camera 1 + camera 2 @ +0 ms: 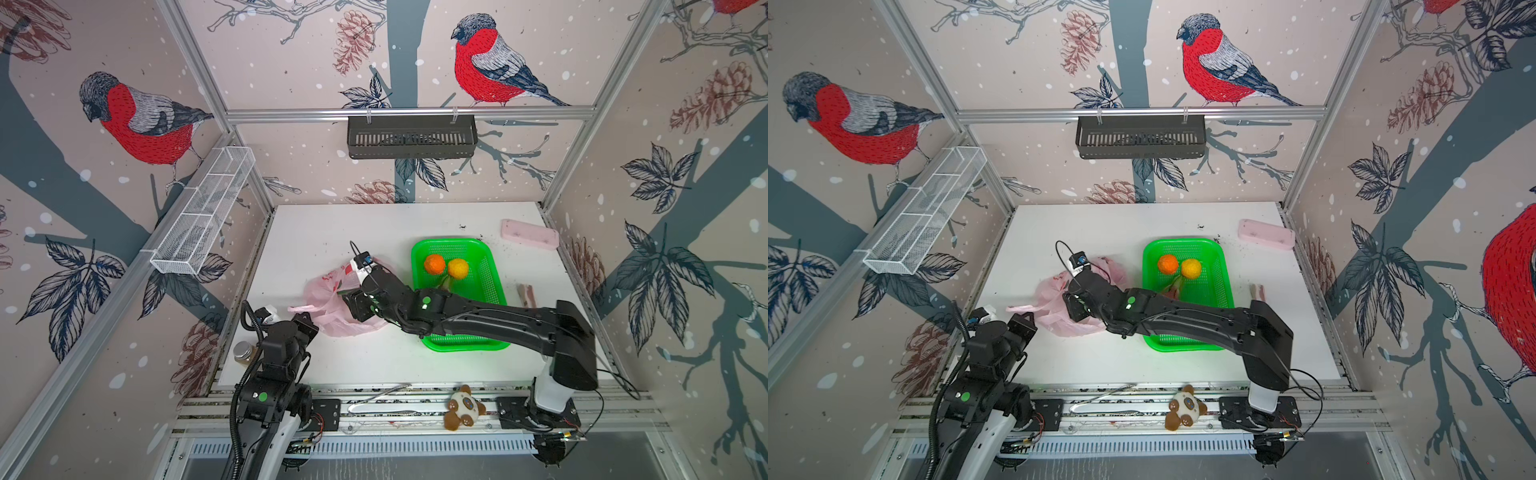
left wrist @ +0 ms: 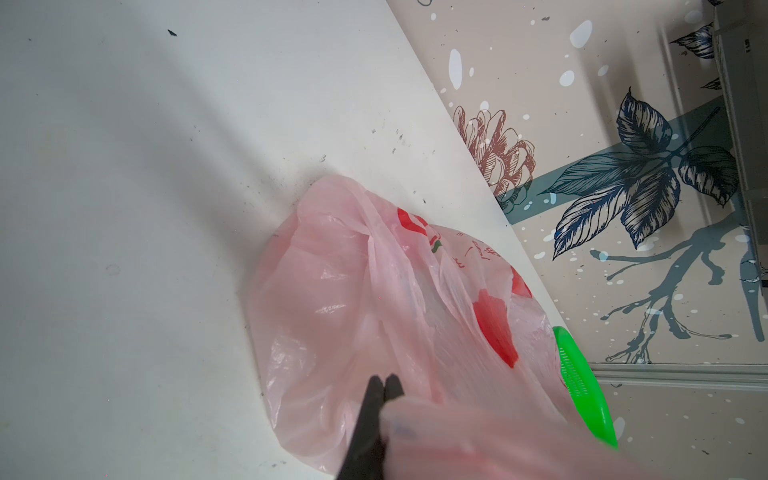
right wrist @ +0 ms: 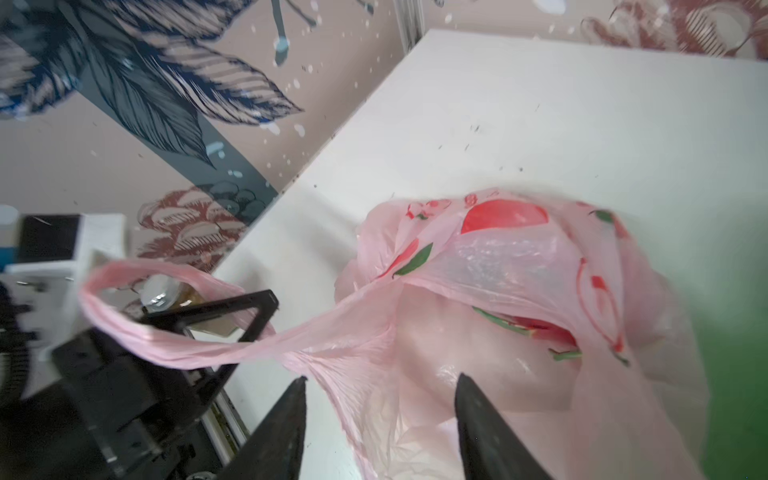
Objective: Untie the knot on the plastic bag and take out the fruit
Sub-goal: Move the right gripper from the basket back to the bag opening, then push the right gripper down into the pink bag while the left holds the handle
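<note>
The plastic bag (image 1: 326, 297) lay on the worktop (image 1: 332, 232), just beside the green basket (image 1: 484, 278), which held two oranges (image 1: 434, 264). The left hand (image 2: 384, 380) was pressed together, pinching pink film. One handle loop (image 3: 183, 353) ran taut toward that hand, probably to anchor the bag and keep its mouth drawn open. The right hand (image 3: 380, 378) was spread, with the gathered film at the bag's neck between its fingers, placed to reach inside. No knot was visible, and the handles appeared untied. In both top views the bag's long axis ran diagonally, with the handle end pointing near-left and the body toward the basket. A rounded bulk showed through the film, but it could not be identified.
</note>
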Motion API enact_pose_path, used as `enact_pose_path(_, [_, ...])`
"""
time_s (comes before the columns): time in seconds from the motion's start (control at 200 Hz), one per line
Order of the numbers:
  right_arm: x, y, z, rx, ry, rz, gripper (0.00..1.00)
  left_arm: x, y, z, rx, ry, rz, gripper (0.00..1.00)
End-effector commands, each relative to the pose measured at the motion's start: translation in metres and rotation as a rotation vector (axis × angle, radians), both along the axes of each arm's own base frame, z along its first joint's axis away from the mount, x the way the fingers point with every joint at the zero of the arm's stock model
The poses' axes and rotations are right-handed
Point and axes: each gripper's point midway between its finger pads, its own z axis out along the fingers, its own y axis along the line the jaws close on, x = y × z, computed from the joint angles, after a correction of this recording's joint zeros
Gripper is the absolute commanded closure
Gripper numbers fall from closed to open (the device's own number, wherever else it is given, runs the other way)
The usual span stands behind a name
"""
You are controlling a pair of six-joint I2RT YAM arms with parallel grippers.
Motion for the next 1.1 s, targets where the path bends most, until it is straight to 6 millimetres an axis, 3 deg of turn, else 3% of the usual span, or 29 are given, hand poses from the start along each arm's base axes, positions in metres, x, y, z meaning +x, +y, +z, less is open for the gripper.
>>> enact_pose_path(0.0, [-0.007, 0.009, -0.042, -0.045, 0.097, 0.061, 0.51, -0.003, 0.006, -0.005, -0.011, 0.019, 0.040, 1.00])
enact_pose_path(0.25, [-0.014, 0.013, -0.116, -0.129, 0.217, 0.119, 0.57, -0.004, 0.013, -0.006, -0.001, 0.028, 0.086, 1.00])
enact_pose_path(0.375, [-0.022, 0.014, -0.141, -0.154, 0.269, 0.151, 0.57, -0.005, 0.017, -0.007, 0.004, 0.035, 0.111, 1.00])
enact_pose_path(0.52, [-0.018, -0.003, -0.162, -0.198, 0.295, 0.092, 0.55, -0.007, 0.024, -0.006, 0.014, 0.037, 0.145, 1.00])
enact_pose_path(0.625, [-0.004, -0.019, -0.163, -0.195, 0.294, 0.014, 0.55, -0.009, 0.027, -0.004, 0.020, 0.035, 0.165, 1.00])
enact_pose_path(0.786, [0.020, -0.034, -0.146, -0.163, 0.251, -0.103, 0.54, -0.009, 0.027, -0.001, 0.016, 0.027, 0.165, 1.00])
enact_pose_path(1.096, [0.066, -0.055, -0.121, -0.167, 0.182, -0.262, 0.50, -0.007, 0.012, -0.001, -0.032, 0.010, 0.091, 1.00])
